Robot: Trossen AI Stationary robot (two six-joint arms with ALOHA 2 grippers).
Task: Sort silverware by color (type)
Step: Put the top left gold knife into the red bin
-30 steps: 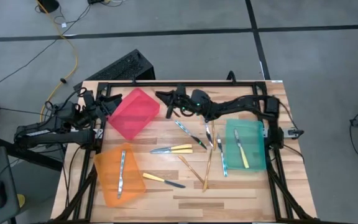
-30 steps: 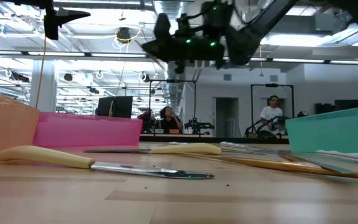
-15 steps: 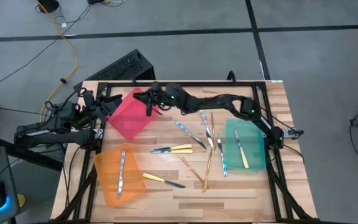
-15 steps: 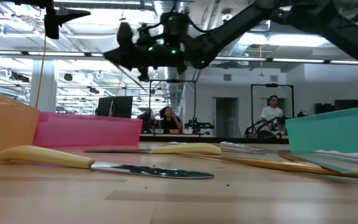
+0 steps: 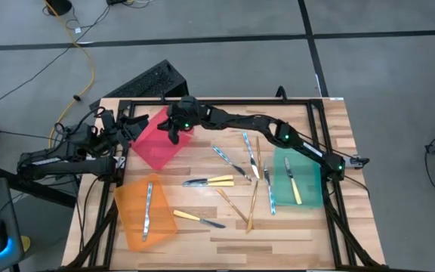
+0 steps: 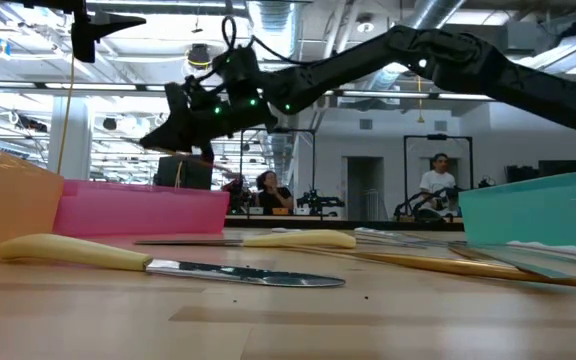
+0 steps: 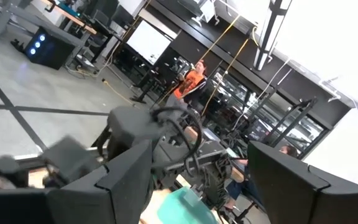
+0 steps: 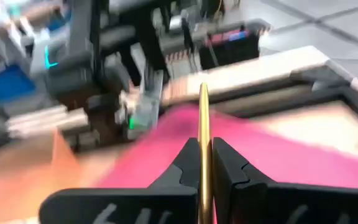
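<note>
My right gripper [image 5: 174,128] [image 6: 181,128] is stretched out over the red bin [image 5: 161,140] [image 6: 138,210] at the table's far left and is shut on a slim gold cutlery piece [image 8: 203,118]. My left gripper [image 7: 197,199] is open and waits just inside the table's left edge, near the red bin. Other silverware lies flat on the wood: yellow-handled knives [image 5: 211,181] [image 5: 197,219], gold pieces [image 5: 232,204] [image 5: 253,202] and silvery ones [image 5: 229,161] [image 5: 249,151]. A silvery piece [image 5: 148,210] lies in the orange bin, a yellow-handled one [image 5: 293,181] in the green bin. My right gripper pinches the gold piece's slim shaft [image 8: 203,149] between its two fingers. The piece lies along the fingers and sticks out past their tips [image 8: 202,93]. It is lifted clear, above the red bin; which end it holds, I cannot tell.
The orange bin [image 5: 131,223] stands at the near left, the green bin [image 5: 312,177] at the right. A black frame [image 5: 225,102] runs along the table's far edge. Bare wood shows near the front edge [image 5: 278,242]. People sit in the room behind [image 6: 438,185].
My right gripper has swung from the middle of the far edge toward the table's left and now hangs over the red bin, still shut on the gold piece. The arm has stretched out across the table. The cutlery on the wood has stayed put.
</note>
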